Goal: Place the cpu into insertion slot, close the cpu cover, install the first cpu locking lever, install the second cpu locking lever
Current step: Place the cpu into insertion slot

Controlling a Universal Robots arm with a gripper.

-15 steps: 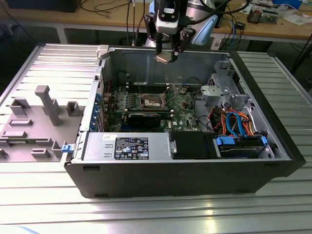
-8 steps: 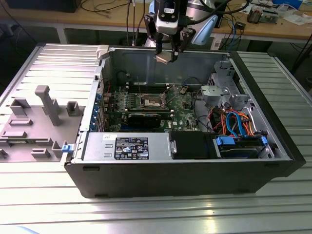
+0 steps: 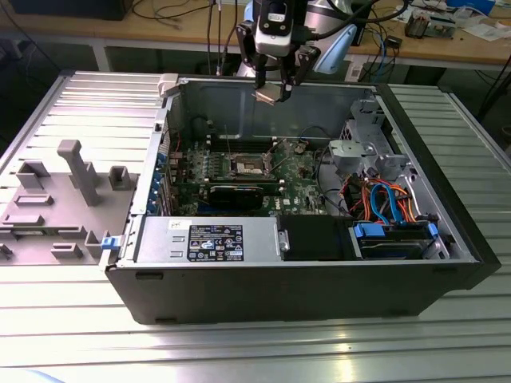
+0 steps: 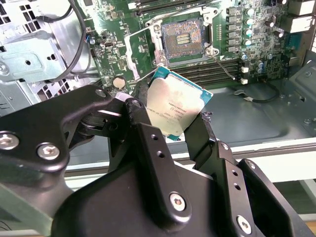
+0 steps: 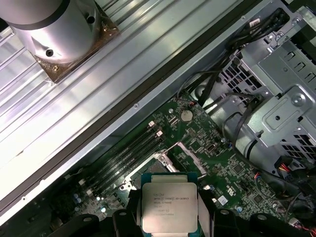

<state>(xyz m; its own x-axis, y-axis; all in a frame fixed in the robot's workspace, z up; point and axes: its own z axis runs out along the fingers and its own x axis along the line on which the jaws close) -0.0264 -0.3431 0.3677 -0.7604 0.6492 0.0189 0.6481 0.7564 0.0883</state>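
Observation:
My gripper (image 3: 270,89) hangs above the open computer case (image 3: 303,287), over its back wall, shut on the cpu (image 3: 267,96). In the second wrist view the cpu (image 4: 175,108) is a silver-topped square chip, tilted and pinched at two opposite edges between black fingers (image 4: 148,136). The first wrist view shows the cpu (image 5: 169,207) held the same way. The insertion slot (image 4: 183,40) lies bare on the green motherboard, its contacts exposed, well below and ahead of the chip. The cpu cover (image 5: 190,153) stands swung up beside the insertion slot (image 3: 243,165). A thin lever rod (image 4: 223,67) sticks out near the slot.
Long black memory slots (image 5: 129,153) run beside the socket. A round coin battery (image 4: 118,82) sits on the board. A metal drive cage (image 3: 359,152) with orange and blue cables fills the exterior view's right. A grey fixture (image 3: 72,171) stands outside the case on the left.

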